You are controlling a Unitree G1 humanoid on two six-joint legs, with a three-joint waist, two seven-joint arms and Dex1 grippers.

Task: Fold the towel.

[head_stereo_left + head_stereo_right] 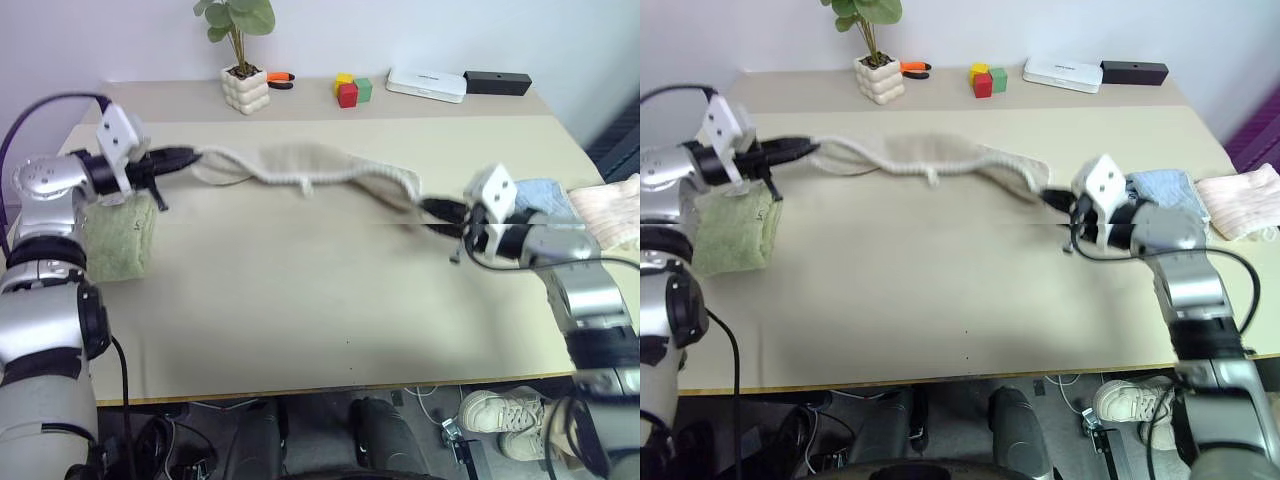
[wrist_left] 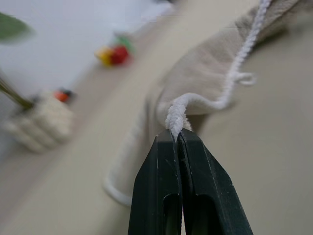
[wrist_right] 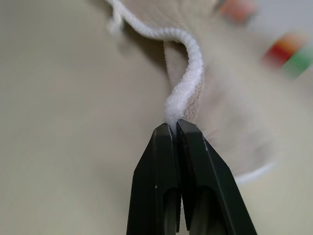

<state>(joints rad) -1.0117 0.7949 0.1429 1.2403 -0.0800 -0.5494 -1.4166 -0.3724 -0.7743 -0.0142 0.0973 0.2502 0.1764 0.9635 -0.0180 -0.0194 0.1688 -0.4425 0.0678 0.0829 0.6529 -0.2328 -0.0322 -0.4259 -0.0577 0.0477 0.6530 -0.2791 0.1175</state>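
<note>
Right pincer [image 1: 436,209], left pincer [image 1: 190,156], towel [image 1: 300,168] stretched lengthwise between them

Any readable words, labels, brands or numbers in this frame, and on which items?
None can be read. The white box shows a faint dark mark, too small to read. The black box, colored blocks, plant pot and towel show no lettering.

**Towel strung between both ends**

Beige-tan terry towel [image 1: 310,170] with white corded edging, bunched and twisted into a long rope-like band. It hangs stretched crosswise over the table's far half, sagging slightly midway, each end pinched.
</note>
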